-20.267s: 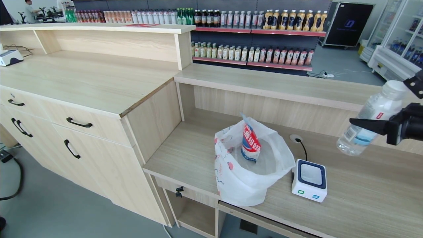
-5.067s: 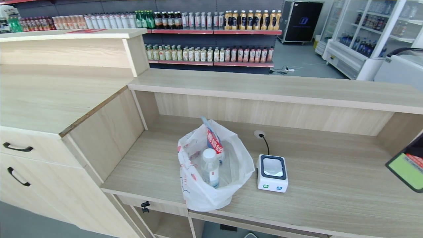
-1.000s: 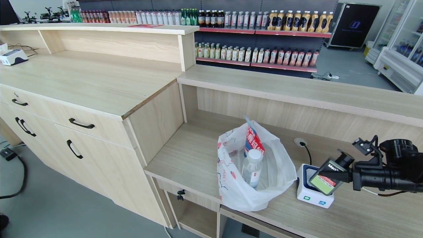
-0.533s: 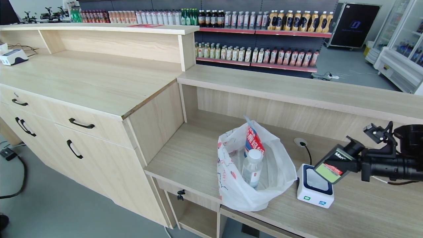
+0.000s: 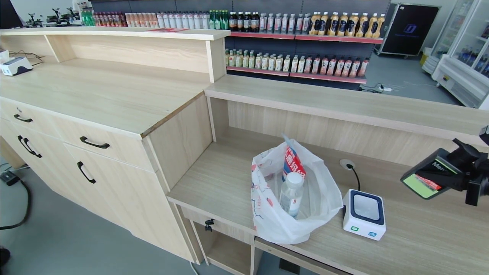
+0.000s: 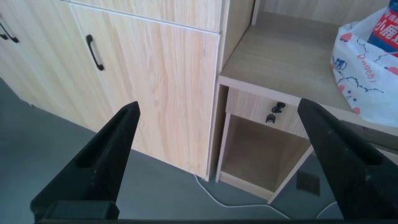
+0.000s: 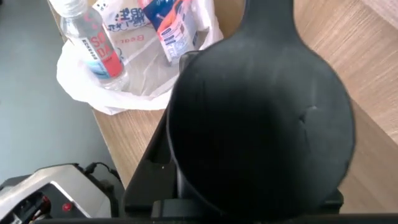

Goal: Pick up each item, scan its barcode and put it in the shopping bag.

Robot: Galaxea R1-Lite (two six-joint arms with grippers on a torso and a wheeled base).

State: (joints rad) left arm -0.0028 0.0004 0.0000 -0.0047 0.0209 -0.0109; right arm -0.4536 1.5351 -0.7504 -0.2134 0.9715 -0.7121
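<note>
Right end effector [image 5: 458, 173]: pinching black item [image 5: 428, 177] near table's [image 5: 420, 240] right edge. Bag [image 5: 267, 214] lies to its left, scanner [image 5: 365, 214] between; item's long axis points bagward.

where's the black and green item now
In the head view, the black and green item is at the far right, held by the right tool above the counter, right of the scanner.

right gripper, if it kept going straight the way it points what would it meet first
Probably the shopping bag: the right gripper, shut on the box, points toward it, over the scanner, though depth is unclear.
</note>
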